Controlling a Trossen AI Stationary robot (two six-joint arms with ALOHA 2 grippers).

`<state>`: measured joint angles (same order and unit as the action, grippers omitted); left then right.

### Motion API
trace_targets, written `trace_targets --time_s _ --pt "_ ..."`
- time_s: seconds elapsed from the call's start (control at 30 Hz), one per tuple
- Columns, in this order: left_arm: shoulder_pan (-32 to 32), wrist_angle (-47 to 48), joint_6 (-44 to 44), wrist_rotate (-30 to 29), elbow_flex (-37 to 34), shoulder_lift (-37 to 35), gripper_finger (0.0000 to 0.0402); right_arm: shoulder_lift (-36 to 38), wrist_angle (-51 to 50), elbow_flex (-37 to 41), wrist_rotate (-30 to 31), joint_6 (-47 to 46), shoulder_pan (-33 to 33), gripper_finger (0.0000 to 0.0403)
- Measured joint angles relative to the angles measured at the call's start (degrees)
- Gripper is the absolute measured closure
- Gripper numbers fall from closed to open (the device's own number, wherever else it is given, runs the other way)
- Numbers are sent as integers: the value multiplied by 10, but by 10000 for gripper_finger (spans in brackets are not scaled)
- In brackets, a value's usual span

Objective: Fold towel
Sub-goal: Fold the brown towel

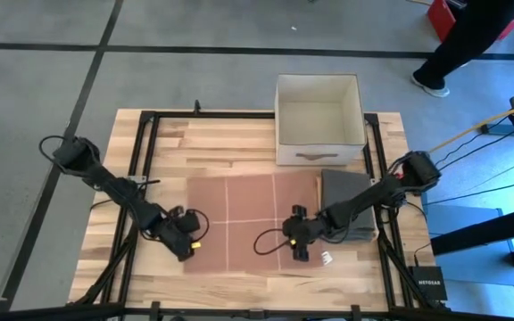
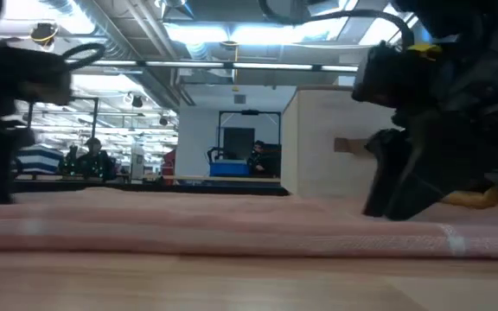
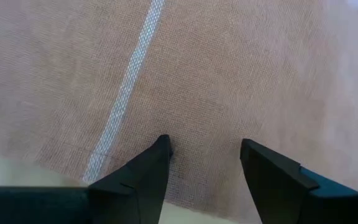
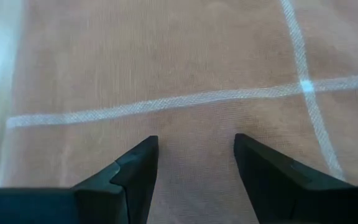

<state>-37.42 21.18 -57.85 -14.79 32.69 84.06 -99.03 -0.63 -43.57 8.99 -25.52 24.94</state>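
both arms' fingers (image 3: 204, 163) (image 4: 194, 163) spread apart over the flat towel (image 1: 239, 214)

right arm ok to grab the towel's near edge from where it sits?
Probably yes. The right gripper hangs open right over the towel near its front edge, fingers apart, nothing between them and the cloth.

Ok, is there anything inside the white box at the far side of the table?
No: in the high view the white box shows only its bare floor and walls.
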Motion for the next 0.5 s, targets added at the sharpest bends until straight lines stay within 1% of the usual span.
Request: trace_targets --time_s 0.13,0.23,0.37,0.43,0.5 --pt "-42 6 -80 30 -1 -14 210 -36 66 -13 0 1 10 189" --pt "-64 17 -109 38 -1 -34 210 -52 70 -37 -9 3 11 189" --pt "-67 79 -91 26 30 -75 210 -41 1 -89 -17 17 9 189" --pt "-65 91 -66 -1 58 -102 210 -19 -60 -130 -15 23 5 189" --pt "-63 116 -33 -34 73 -121 210 0 -157 -171 -12 32 4 189"
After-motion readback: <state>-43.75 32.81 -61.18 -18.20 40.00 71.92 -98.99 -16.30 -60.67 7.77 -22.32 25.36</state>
